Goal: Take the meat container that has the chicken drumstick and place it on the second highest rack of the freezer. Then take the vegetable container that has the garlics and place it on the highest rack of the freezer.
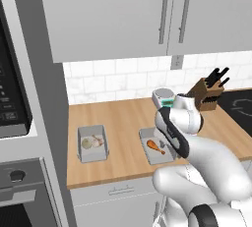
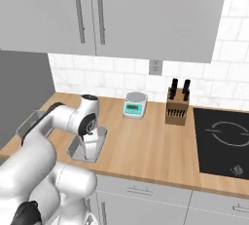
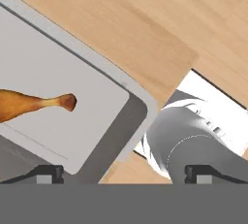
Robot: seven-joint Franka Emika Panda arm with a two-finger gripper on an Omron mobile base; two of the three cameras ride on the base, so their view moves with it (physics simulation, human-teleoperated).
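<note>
The meat container point(image 1: 147, 135) is a shallow grey tray on the wooden counter, holding the small orange-brown chicken drumstick point(image 1: 155, 146) point(image 3: 34, 104). My gripper point(image 2: 89, 155) point(image 3: 126, 174) hangs low over the tray's right end and is open. One fingertip point(image 3: 48, 173) is over the tray's inside, the other point(image 3: 203, 173) beyond its rim point(image 3: 140, 103). To the left stands the vegetable container point(image 1: 81, 152) point(image 2: 29, 121) with the pale garlics point(image 1: 91, 142). The freezer and its racks are out of view.
A kitchen scale point(image 1: 164, 96) point(image 2: 134, 104) and a knife block point(image 1: 209, 92) point(image 2: 176, 104) stand at the back of the counter. A black cooktop point(image 2: 223, 136) lies to the right. A built-in oven stack point(image 1: 15, 123) rises at the left, with wall cabinets point(image 1: 123, 14) overhead.
</note>
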